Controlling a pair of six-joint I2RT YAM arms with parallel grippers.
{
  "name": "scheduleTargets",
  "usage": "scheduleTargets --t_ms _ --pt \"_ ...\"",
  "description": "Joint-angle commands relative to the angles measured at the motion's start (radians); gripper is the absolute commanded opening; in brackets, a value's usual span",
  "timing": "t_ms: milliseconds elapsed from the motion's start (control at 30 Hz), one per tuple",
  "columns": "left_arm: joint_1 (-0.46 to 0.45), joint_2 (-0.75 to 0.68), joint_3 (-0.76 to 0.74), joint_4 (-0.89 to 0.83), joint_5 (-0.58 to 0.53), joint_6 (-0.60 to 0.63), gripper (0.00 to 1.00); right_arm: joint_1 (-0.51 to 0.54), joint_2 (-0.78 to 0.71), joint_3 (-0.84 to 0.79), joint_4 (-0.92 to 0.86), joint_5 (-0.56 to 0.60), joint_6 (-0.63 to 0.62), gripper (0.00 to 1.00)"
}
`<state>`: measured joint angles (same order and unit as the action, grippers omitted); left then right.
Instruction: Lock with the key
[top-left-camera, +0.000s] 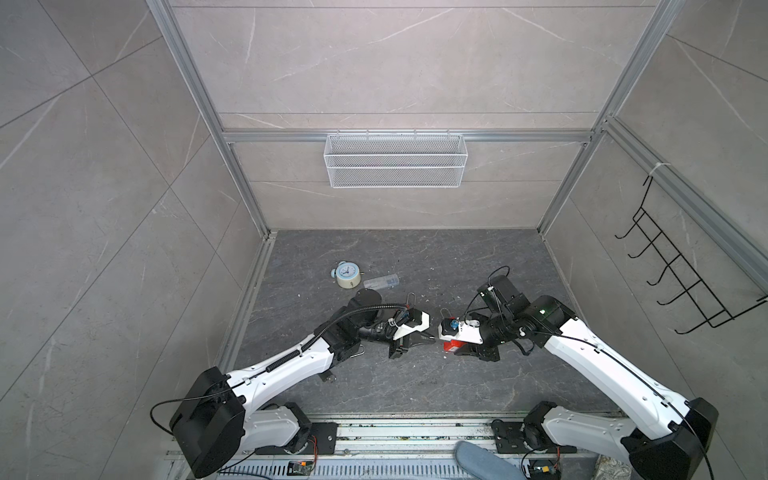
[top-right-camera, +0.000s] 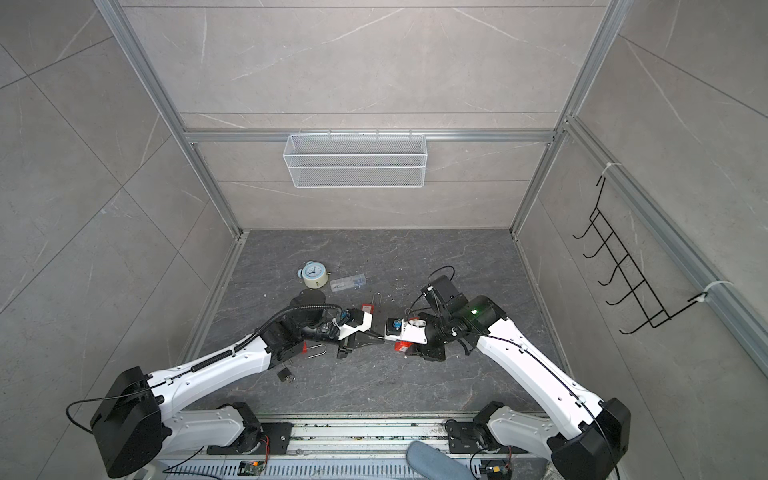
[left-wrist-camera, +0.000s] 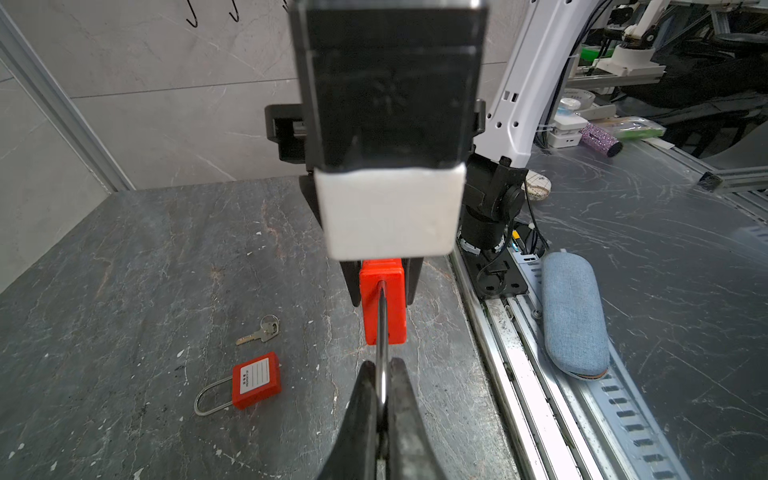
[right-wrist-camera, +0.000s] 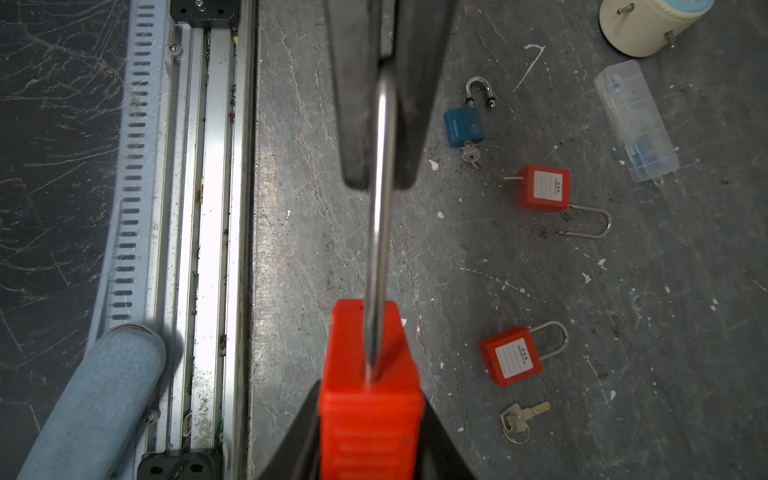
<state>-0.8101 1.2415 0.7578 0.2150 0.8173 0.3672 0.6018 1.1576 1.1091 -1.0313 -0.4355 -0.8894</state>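
A red padlock (right-wrist-camera: 370, 395) (left-wrist-camera: 382, 303) hangs between my two grippers above the dark table, in both top views (top-left-camera: 451, 345) (top-right-camera: 402, 347). My right gripper (right-wrist-camera: 370, 399) (top-left-camera: 451, 351) is shut on its red body, a black finger pressed against each side. My left gripper (left-wrist-camera: 383, 365) (top-left-camera: 430, 338) is shut on the far end of its steel shackle (right-wrist-camera: 384, 208). A loose silver key (right-wrist-camera: 521, 415) (left-wrist-camera: 259, 332) on a ring lies flat on the table, away from both grippers.
On the table lie two more red padlocks (right-wrist-camera: 513, 357) (right-wrist-camera: 542, 187), a blue padlock (right-wrist-camera: 463, 126) with a key in it, a clear plastic box (right-wrist-camera: 636, 120) and an alarm clock (top-left-camera: 347, 274). A blue fabric case (left-wrist-camera: 573, 311) rests by the front rail.
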Motion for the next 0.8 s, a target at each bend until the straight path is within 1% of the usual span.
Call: scheduleTargets --t_ms 0,33,100,133,433,633,767 --pt "-0.004 -0.025 0.003 0.063 0.049 -0.002 0.00 0.002 -0.006 0.029 -0.035 -0.042 -0.024 0.30" --pt "-0.006 -0.022 0.004 0.064 0.051 -0.003 0.00 0.003 -0.007 0.029 -0.035 -0.049 -0.030 0.28" --pt "-0.008 -0.019 0.006 0.064 0.052 -0.004 0.00 0.003 -0.007 0.031 -0.035 -0.057 -0.035 0.27" --pt "-0.009 -0.015 0.007 0.065 0.052 -0.006 0.00 0.003 -0.006 0.032 -0.033 -0.062 -0.035 0.25" --pt "-0.026 0.019 0.020 0.067 0.050 -0.011 0.00 0.003 -0.001 0.045 -0.020 -0.096 -0.068 0.21" --pt "-0.075 0.046 0.029 0.071 -0.002 0.031 0.00 0.003 0.017 0.059 -0.011 -0.198 -0.091 0.21" --pt "-0.103 0.062 0.023 0.118 -0.035 0.044 0.00 0.003 0.037 0.083 -0.008 -0.223 -0.105 0.21"
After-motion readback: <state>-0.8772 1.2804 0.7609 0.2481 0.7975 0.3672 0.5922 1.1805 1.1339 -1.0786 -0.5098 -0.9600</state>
